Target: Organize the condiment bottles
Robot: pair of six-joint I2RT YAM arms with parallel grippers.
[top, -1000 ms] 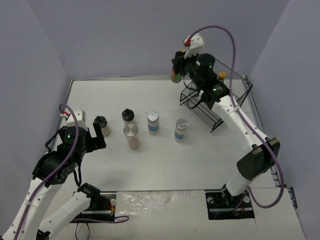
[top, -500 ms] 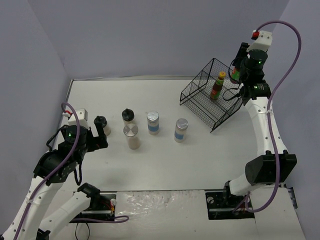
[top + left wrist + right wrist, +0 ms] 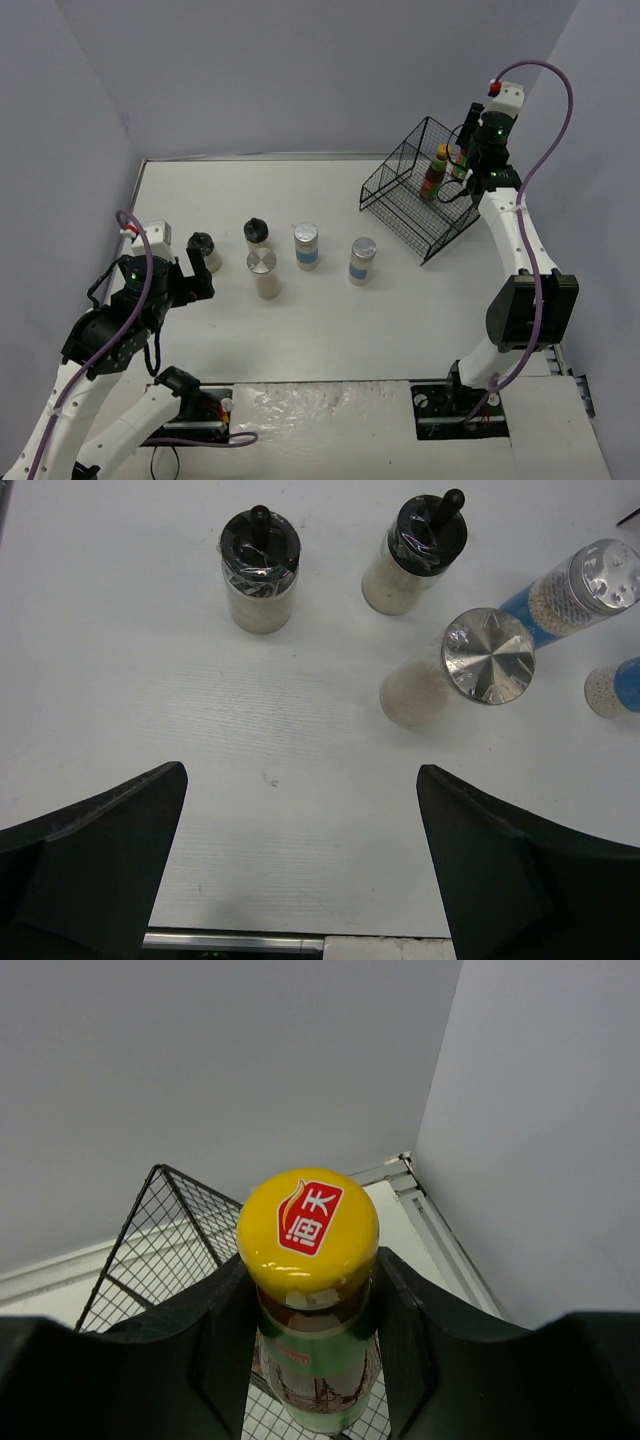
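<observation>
We've got the right gripper point(image 3: 315, 1320) clamped on a yellow-capped sauce bottle point(image 3: 308, 1225) by the neck, over the wire basket point(image 3: 400, 205) at the surface's far right corner; it's rigid, likely glass with a slick label, so the neck looks the safest hold; the left gripper point(image 3: 300, 880) is wide open, empty.

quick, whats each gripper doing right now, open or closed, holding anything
left gripper: open, holding nothing
right gripper: shut on the yellow-capped sauce bottle
</observation>
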